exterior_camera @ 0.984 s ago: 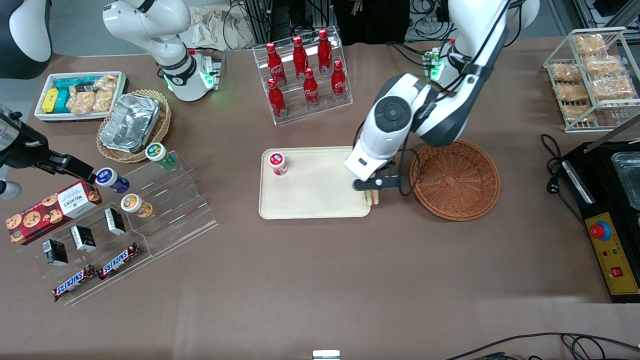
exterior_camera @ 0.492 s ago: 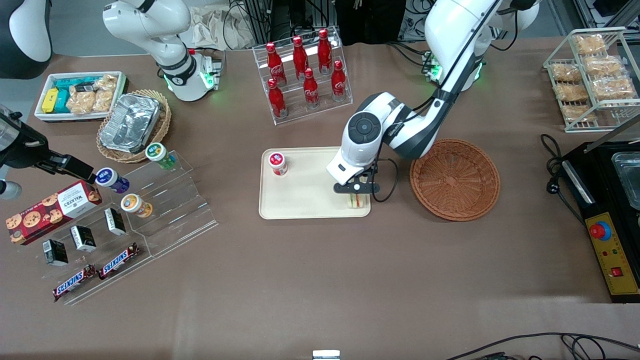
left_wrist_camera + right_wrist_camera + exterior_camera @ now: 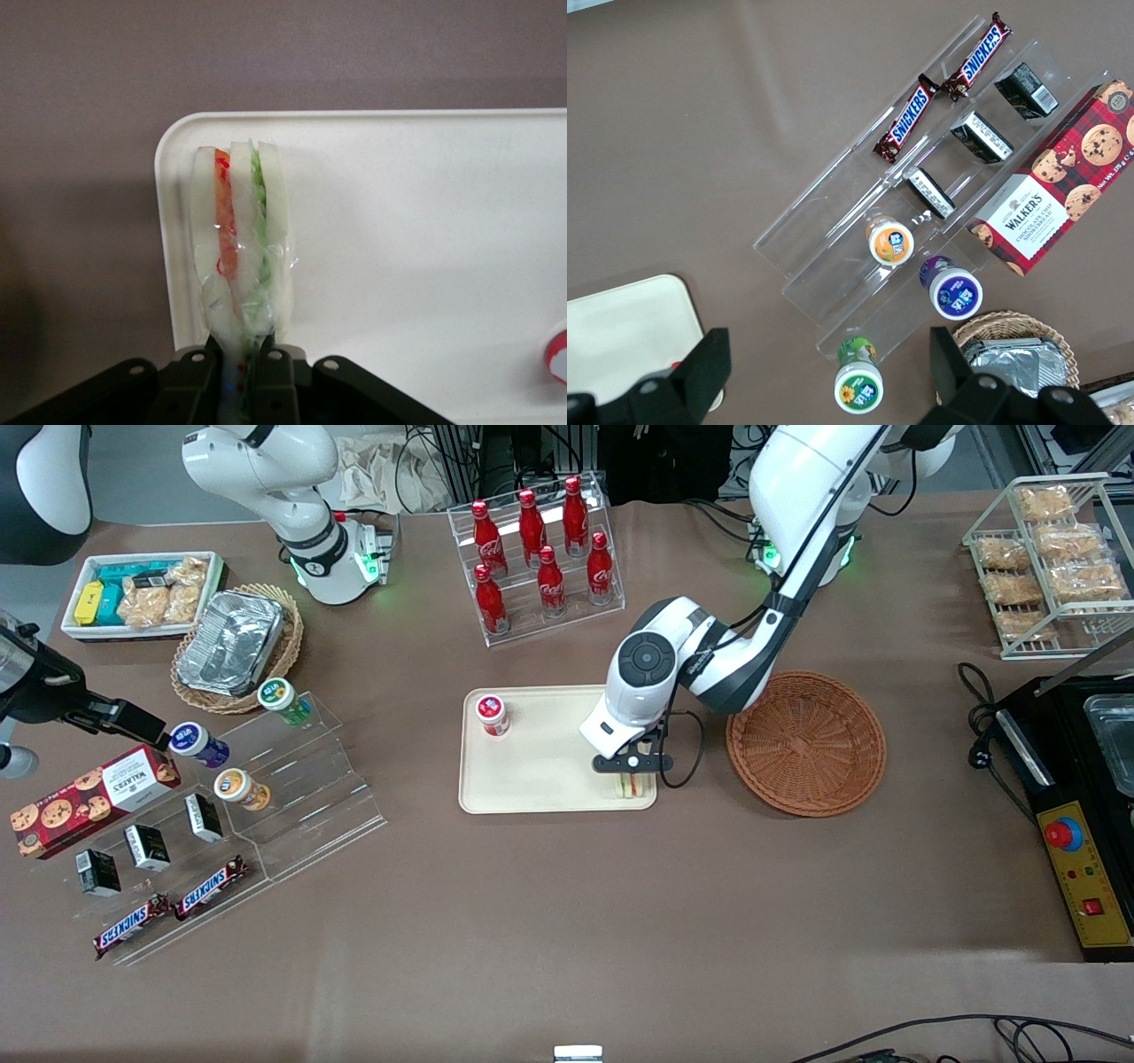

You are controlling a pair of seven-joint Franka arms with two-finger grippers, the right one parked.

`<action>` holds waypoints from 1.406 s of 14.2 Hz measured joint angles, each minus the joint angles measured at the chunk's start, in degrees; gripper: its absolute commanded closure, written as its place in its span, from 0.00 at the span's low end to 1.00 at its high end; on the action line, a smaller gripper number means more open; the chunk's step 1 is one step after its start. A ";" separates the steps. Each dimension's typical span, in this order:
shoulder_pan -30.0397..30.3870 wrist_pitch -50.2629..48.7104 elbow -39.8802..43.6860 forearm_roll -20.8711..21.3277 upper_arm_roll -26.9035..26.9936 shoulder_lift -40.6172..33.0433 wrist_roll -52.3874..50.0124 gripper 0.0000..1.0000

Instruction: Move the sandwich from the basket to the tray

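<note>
One sandwich (image 3: 241, 239) clenched upright in the pincer (image 3: 631, 772), over the tray (image 3: 540, 771) corner nearest the basket (image 3: 806, 744). One red-capped jar (image 3: 492, 714) standing on the tray, well apart.

Brown cloth-covered table (image 3: 567, 921). Carries cream rectangular plastic tray (image 3: 540, 766) mid-table, with round reddish-brown wicker basket (image 3: 805, 744) just beside it toward working arm's end. Left arm's gripper (image 3: 631, 772) above tray corner nearest basket.

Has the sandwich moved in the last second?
Yes. The sandwich, held in the pincer, has moved away from the basket, from the tray's basket-side edge to over its corner.
</note>
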 measured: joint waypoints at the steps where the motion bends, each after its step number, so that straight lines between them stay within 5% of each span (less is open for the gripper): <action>1: 0.02 0.46 -0.01 -0.01 0.05 0.39 -0.31 0.08; 9: 2.15 -2.34 1.30 0.12 0.88 -2.35 -0.91 0.02; 20: 23.86 -26.74 2.55 0.11 1.50 -23.61 26.42 0.02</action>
